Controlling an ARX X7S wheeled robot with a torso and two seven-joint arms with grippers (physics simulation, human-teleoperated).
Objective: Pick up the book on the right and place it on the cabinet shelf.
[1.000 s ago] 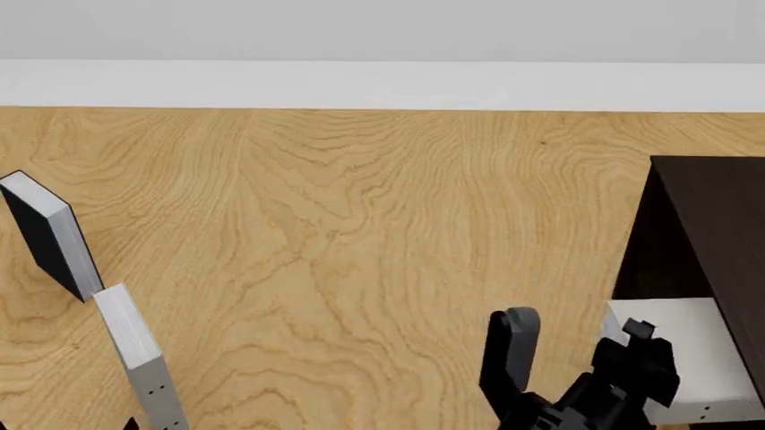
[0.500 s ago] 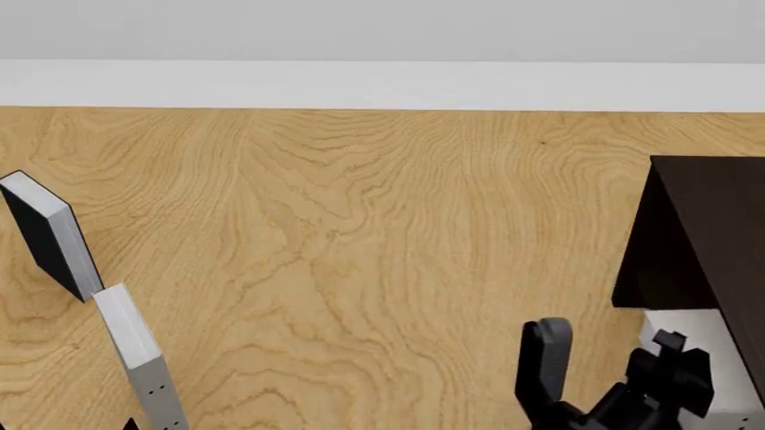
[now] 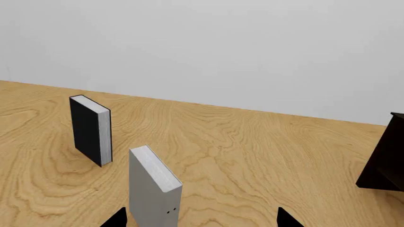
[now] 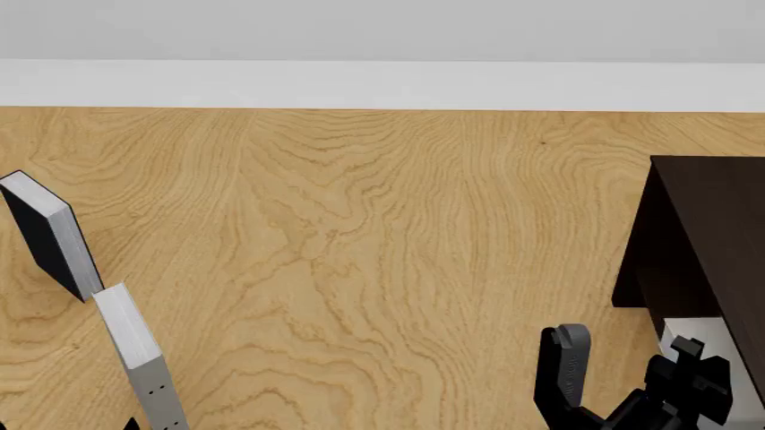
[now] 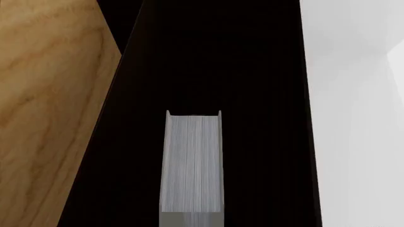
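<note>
In the head view only a pale strip of the book (image 4: 715, 339) shows, inside the open side of the dark cabinet (image 4: 705, 224). My right gripper (image 4: 633, 376) is at the cabinet's opening, low in the view, shut on the book. In the right wrist view, the book's white page edges (image 5: 192, 161) reach forward into the cabinet's black interior (image 5: 252, 71). The cabinet shelf itself cannot be made out in that darkness. My left gripper (image 3: 202, 221) is open, and only its two dark tips show.
A slimmer grey book (image 3: 154, 189) stands upright just in front of my left gripper, near one tip; it is also in the head view (image 4: 138, 358). A black-covered book (image 3: 90, 130) stands behind it (image 4: 48, 237). A white wall bounds the wooden table (image 4: 358, 224).
My right gripper has moved right and lower in the head view with the book, carrying it further into the cabinet, so less of the book shows. The left arm and other books are still.
</note>
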